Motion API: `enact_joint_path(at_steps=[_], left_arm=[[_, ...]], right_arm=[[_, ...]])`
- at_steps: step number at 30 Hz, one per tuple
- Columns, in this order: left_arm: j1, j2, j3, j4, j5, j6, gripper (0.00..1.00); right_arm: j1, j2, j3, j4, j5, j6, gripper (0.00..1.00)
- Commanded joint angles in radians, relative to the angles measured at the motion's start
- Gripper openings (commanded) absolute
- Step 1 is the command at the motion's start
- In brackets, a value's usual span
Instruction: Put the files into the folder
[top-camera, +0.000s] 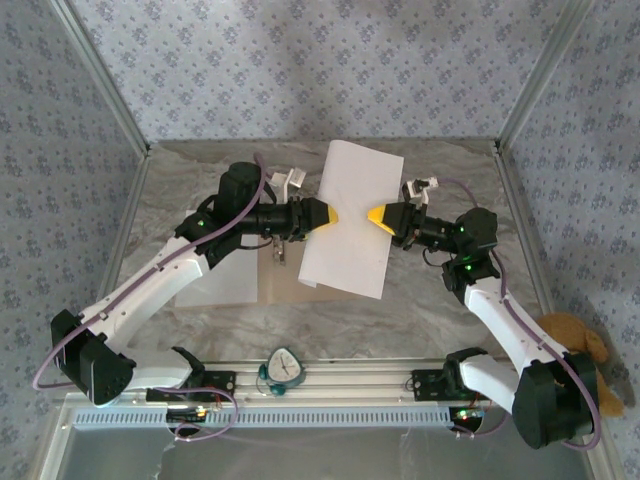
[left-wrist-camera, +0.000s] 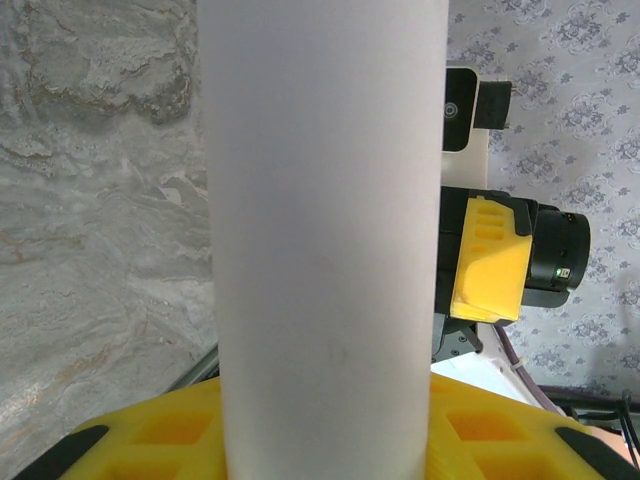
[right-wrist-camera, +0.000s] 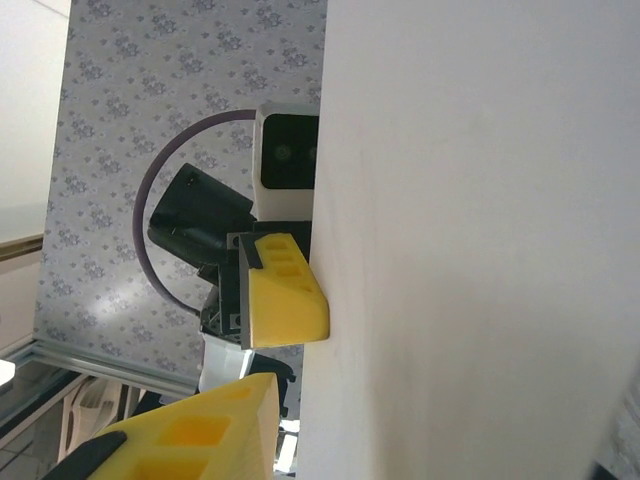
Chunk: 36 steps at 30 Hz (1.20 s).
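Left gripper (top-camera: 328, 215) is clamped on the left edge of a white paper sheet (top-camera: 355, 180), which is held lifted over the marbled tabletop (top-camera: 440, 290). Right gripper (top-camera: 377, 216) is set against the opposite edge at the same height. Whether its jaws are fully pressed on the paper cannot be told.

The sheet is thin, matte and blank, and it is bowed lengthwise between the two yellow ribbed fingertips. That two-sided hold is judged to stiffen limp paper so it can be carried without drooping.

The folder (top-camera: 215, 285) is seen as a flat, pale tan panel lying under the left arm. Its small metal clip (top-camera: 279, 250) sits just beside the sheet's lower left corner.
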<state>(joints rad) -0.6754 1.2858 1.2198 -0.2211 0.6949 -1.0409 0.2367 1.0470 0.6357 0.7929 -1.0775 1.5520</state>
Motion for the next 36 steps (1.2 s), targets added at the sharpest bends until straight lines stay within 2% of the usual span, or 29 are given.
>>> enact_joint_path(at_steps=[1,10,14,17,19,21,25,32,36], left_arm=[[-0.003,0.000,0.012,0.006,0.008,0.005,0.39],[-0.004,0.001,0.012,0.002,0.004,0.005,0.39],[-0.003,-0.001,0.009,0.001,0.003,0.005,0.40],[-0.004,-0.004,0.011,-0.001,0.000,0.007,0.44],[-0.003,-0.006,0.012,-0.006,-0.003,0.012,0.49],[-0.001,-0.011,0.016,-0.024,-0.014,0.025,0.55],[0.009,-0.025,0.017,-0.059,-0.030,0.045,0.59],[0.055,-0.052,-0.011,-0.181,-0.123,0.083,0.66],[0.081,-0.055,-0.043,-0.245,-0.176,0.095,0.66]], right_arm=[[0.007,-0.021,-0.004,-0.007,-0.013,-0.032,0.32],[0.007,-0.024,-0.001,-0.029,-0.019,-0.049,0.28],[0.008,-0.028,0.001,-0.045,-0.025,-0.063,0.18],[0.008,-0.037,0.004,-0.082,-0.026,-0.089,0.02],[0.009,-0.046,0.009,-0.131,-0.026,-0.128,0.00],[0.008,-0.061,0.018,-0.198,-0.024,-0.175,0.00],[0.008,-0.084,0.055,-0.370,-0.027,-0.291,0.00],[0.004,-0.082,0.174,-0.827,-0.023,-0.592,0.00],[0.002,-0.053,0.245,-1.056,-0.005,-0.733,0.00]])
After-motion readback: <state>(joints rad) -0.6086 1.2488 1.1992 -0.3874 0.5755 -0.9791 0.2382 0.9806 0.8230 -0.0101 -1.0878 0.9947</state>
